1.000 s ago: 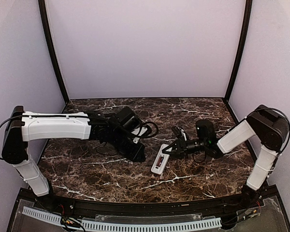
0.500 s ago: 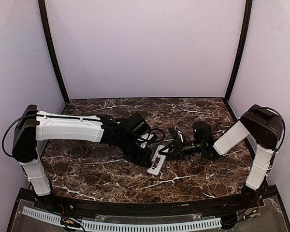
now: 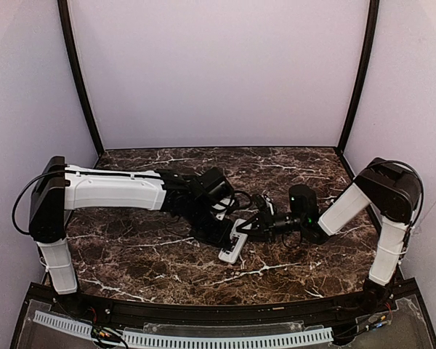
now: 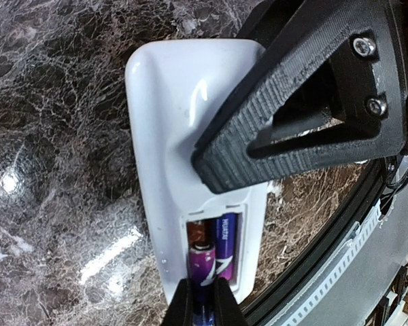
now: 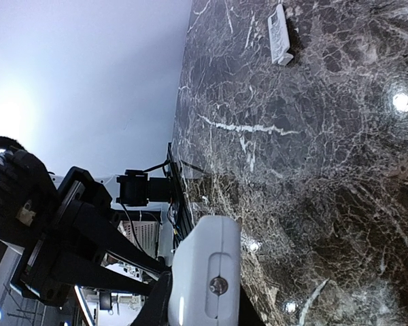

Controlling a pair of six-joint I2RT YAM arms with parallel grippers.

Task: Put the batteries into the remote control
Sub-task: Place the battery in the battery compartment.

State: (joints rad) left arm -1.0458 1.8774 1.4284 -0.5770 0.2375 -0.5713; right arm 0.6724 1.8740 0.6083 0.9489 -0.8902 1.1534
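Note:
The white remote control [image 4: 170, 136] is held back up above the marble, its battery bay open. One bluish-purple battery [image 4: 228, 238] sits in the right slot. My left gripper [image 4: 202, 307] is shut on a second battery [image 4: 202, 268], whose free end is tilted into the left slot. My right gripper [image 5: 204, 302] is shut on the remote's [image 5: 207, 272] other end, and one black finger [image 4: 292, 115] of it lies across the remote. From above, the left gripper [image 3: 216, 231] and the right gripper [image 3: 248, 227] meet over the remote [image 3: 231, 249] at the table's middle.
A small white ribbed piece [image 5: 280, 34], possibly the battery cover, lies apart on the marble. The black front rail [image 4: 340, 224] runs close beside the remote. Cables hang around both wrists.
My left arm has reached right and brought its battery to the remote's bay. The right gripper and the remote have shifted slightly left.

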